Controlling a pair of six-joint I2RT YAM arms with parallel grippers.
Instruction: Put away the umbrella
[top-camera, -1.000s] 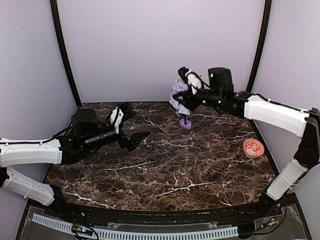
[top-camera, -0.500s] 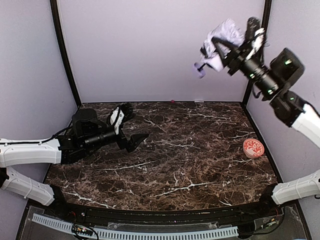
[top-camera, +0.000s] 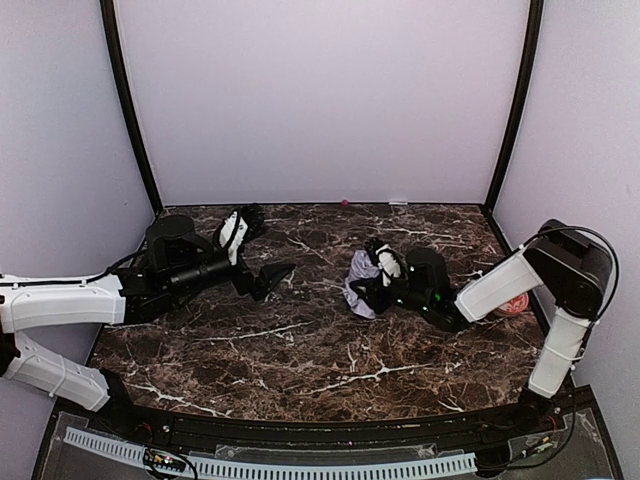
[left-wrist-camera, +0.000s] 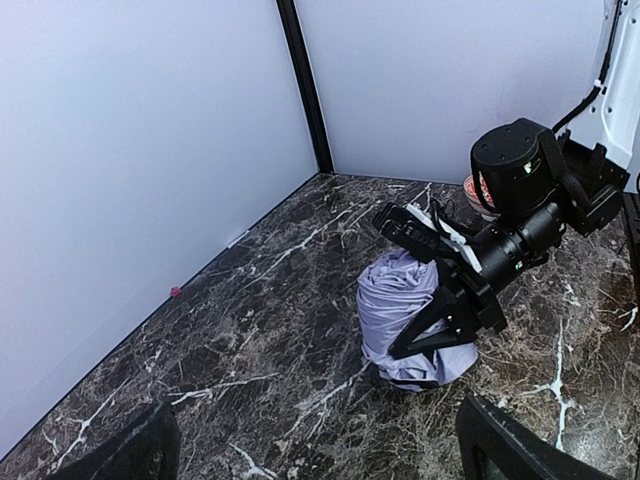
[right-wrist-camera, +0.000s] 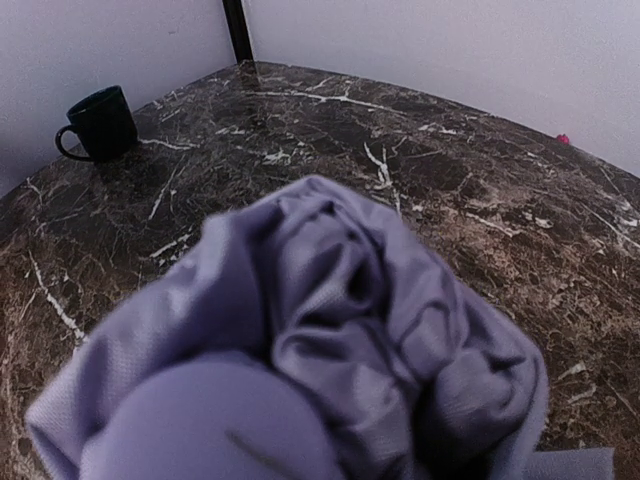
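Note:
The umbrella (top-camera: 357, 284) is a crumpled lavender-white bundle resting low on the marble table (top-camera: 300, 350), right of centre. My right gripper (top-camera: 374, 274) is shut on it, one black finger above the fabric and one below, as the left wrist view shows (left-wrist-camera: 425, 282). In the right wrist view the umbrella (right-wrist-camera: 350, 330) fills the lower middle of the frame and hides my fingers. My left gripper (top-camera: 262, 248) hovers at the left with its jaws wide open and nothing between them (left-wrist-camera: 320, 450), pointing toward the umbrella (left-wrist-camera: 395, 310).
A red-and-white patterned disc (top-camera: 518, 303) lies at the right edge, partly behind my right forearm. A black mug (right-wrist-camera: 100, 122) stands near the far left corner in the right wrist view. A tiny pink speck (top-camera: 344, 202) sits by the back wall.
The right arm held the umbrella above the middle of the table, swung it high into the upper right, then brought it down onto the table right of centre. The left arm stayed still.

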